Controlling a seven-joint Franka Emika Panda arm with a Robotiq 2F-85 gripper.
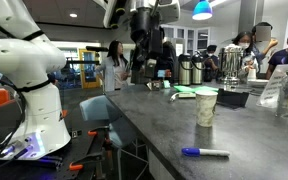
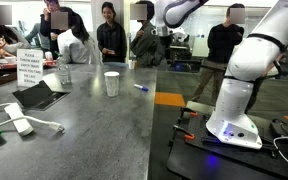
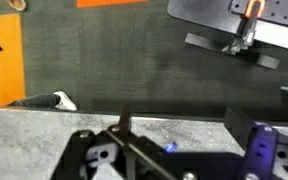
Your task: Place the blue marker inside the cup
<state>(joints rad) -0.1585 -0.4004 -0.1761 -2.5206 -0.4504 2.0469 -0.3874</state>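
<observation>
Jaws stand wide apart in the wrist view: two dark finger blocks sit low at either side with nothing between them, so the gripper (image 3: 174, 158) is empty. From where I stand, the arm's white base (image 1: 29, 100) is planted beside the long grey counter (image 1: 164, 125). Its links climb out of the top of the picture and come back down, so the wrist points downward and the gripper (image 1: 150, 66) hangs high over the counter's far stretch. It touches nothing and is well apart from both task items.

The cup (image 1: 206, 105) stands upright on the counter, its mouth open and nothing showing in it. The blue marker (image 1: 204, 153) lies flat on the counter, apart from the cup and not touching it. In an exterior view the marker (image 2: 141, 87) lies between the cup (image 2: 111, 83) and the counter edge on the robot's side.

Steel coffee urns (image 1: 191, 68) stand at the far end, and a clear bottle (image 1: 284, 95) stands off to one side. A printed sign (image 2: 29, 68) and a dark raised flap (image 2: 39, 95) also sit on the counter. Several people (image 2: 109, 35) stand behind it.
</observation>
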